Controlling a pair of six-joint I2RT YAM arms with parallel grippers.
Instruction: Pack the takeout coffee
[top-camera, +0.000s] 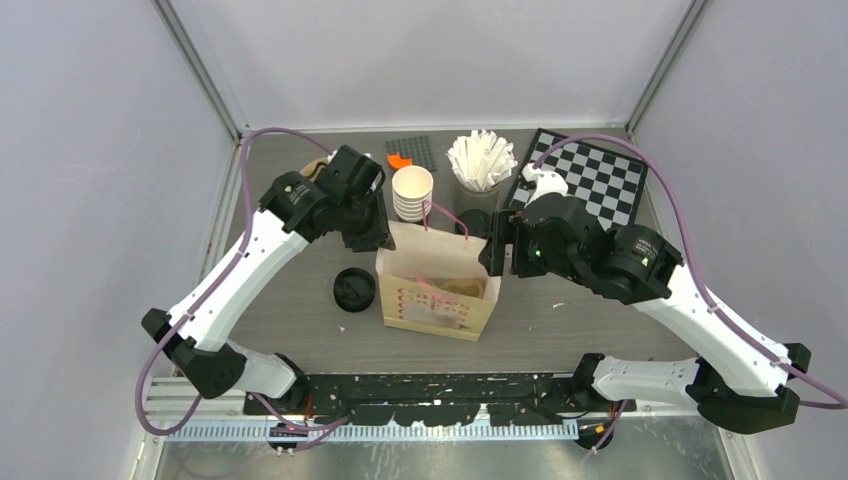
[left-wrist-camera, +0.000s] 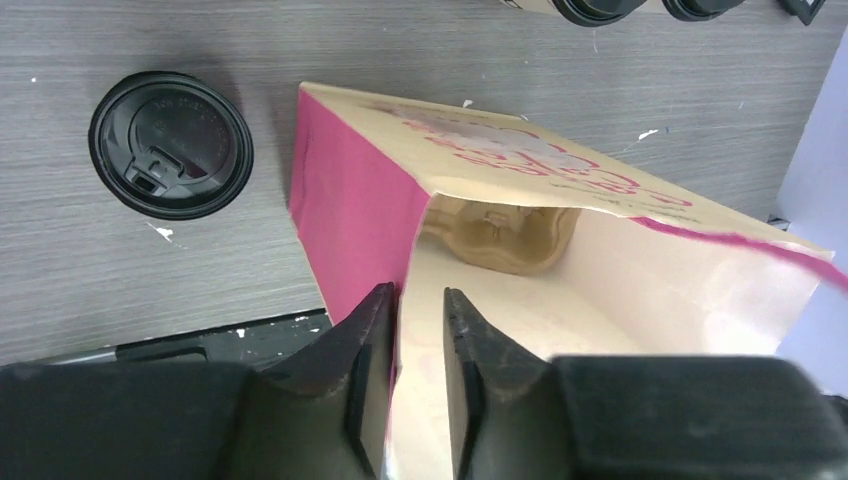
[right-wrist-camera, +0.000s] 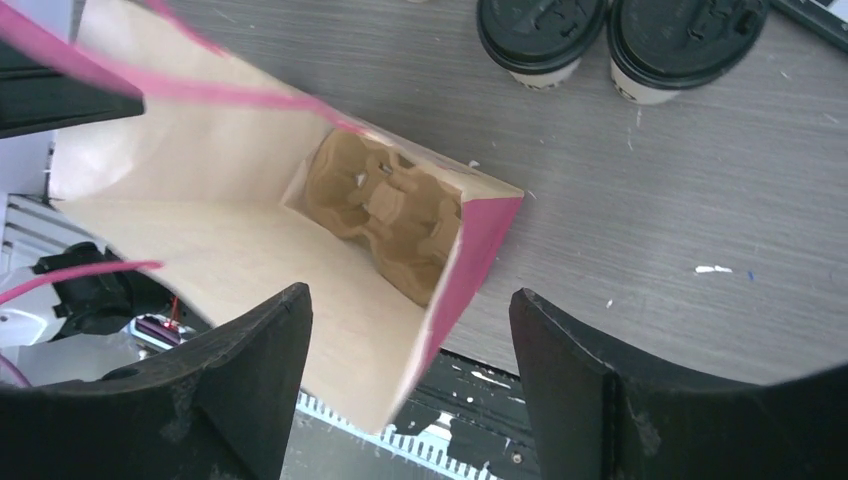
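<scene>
Astride the left rim of the open paper bag (top-camera: 438, 300), the left gripper (left-wrist-camera: 418, 300) is held with jaws narrowly parted, while the right gripper (right-wrist-camera: 408, 300) is held wide open above its right end. A cardboard cup carrier (right-wrist-camera: 385, 205) is lodged inside the bag; two lidded takeout coffee cups (right-wrist-camera: 540, 30) are set outside, beyond its right end, and a black lid (left-wrist-camera: 170, 145) off its left side.

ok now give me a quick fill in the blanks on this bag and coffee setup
1. The cardboard cup carrier lies inside the paper ___.
2. The number of capped coffee cups standing outside the bag is ___.
3. The right gripper has its jaws wide ___.
4. The loose lid on the table beside the bag is coloured ___.

Missing words: bag, two, open, black.
</scene>
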